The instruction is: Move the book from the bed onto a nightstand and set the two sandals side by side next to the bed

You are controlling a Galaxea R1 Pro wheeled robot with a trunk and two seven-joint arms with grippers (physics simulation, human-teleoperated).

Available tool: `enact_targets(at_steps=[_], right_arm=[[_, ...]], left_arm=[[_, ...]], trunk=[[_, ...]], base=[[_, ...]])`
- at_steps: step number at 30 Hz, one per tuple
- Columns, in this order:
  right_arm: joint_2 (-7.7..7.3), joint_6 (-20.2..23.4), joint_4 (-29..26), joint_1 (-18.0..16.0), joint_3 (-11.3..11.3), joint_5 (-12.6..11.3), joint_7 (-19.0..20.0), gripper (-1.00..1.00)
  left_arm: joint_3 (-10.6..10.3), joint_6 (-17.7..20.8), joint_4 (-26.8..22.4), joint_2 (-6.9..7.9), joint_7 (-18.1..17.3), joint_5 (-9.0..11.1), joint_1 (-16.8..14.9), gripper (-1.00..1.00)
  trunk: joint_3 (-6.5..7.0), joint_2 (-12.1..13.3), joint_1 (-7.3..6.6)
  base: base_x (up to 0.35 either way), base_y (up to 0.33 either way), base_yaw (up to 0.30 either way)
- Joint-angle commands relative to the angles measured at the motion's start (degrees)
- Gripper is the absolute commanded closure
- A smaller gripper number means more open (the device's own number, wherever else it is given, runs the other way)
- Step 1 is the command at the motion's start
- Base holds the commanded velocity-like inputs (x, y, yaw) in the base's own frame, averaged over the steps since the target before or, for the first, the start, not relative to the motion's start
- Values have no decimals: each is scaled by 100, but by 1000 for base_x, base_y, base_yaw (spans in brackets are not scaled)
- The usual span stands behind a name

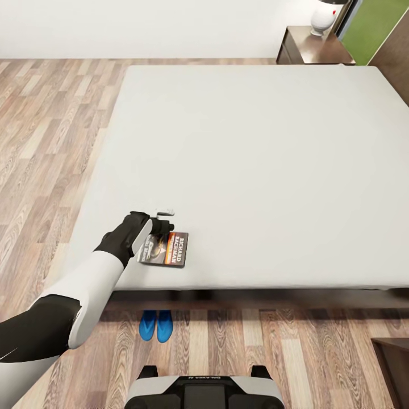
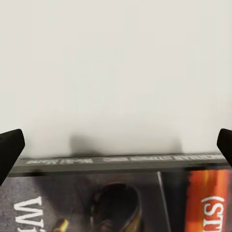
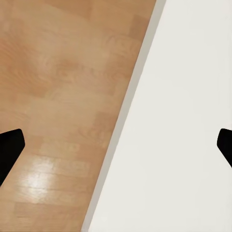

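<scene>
One book [image 1: 167, 249] beneath the spread left gripper [image 1: 161, 222]; two sandals [image 1: 155, 325] on the floor in front of it.

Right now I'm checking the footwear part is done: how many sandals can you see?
2: one blue sandal and a second blue sandal, touching side by side on the floor beside the bed.

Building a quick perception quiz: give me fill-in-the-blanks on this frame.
1. The book lies on the ___.
2. The two sandals on the floor are colored ___.
3. The left hand is above the book, its fingers ___.
4. The lamp stands on the ___.

Missing words: bed; blue; open; nightstand
</scene>
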Motion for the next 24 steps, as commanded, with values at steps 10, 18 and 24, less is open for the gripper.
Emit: enact_targets(at_steps=[10, 18, 24], right_arm=[[-5, 12, -6, 2, 0, 34, 3, -100], [0, 10, -5, 2, 1, 34, 3, -100], [0, 12, 0, 2, 1, 34, 3, -100]], left_arm=[[-22, 20, -12, 2, 28, 45, -2, -100], [-22, 16, -14, 1, 28, 41, -2, -100], [-22, 15, -18, 1, 28, 41, -2, -100]], trunk=[[-46, -2, 0], [-52, -2, 0], [-74, -2, 0]], base=[[0, 0, 0], [0, 0, 0], [0, 0, 0]])
